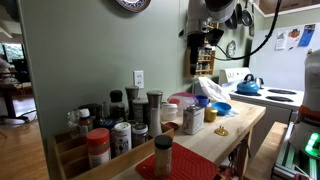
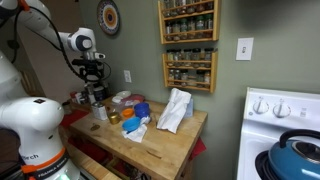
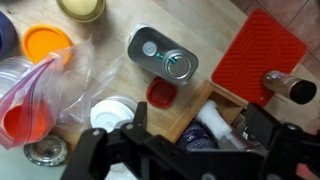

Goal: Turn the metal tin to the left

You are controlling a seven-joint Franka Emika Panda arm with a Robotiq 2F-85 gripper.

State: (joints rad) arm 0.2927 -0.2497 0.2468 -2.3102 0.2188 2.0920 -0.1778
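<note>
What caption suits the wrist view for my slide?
Open gripper above the metal tin on a wooden counter, red mat beside it.

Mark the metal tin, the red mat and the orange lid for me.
metal tin point(image 3: 163, 53), wrist view, on its top face.
red mat point(image 3: 258, 50), wrist view, on its ribbed middle.
orange lid point(image 3: 45, 45), wrist view, on its centre.

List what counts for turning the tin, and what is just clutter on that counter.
For the job:
- metal tin
- pincer, open above it

Lying about:
- orange lid
- plastic bag
- red mat
- spice jars
- blue kettle
</note>
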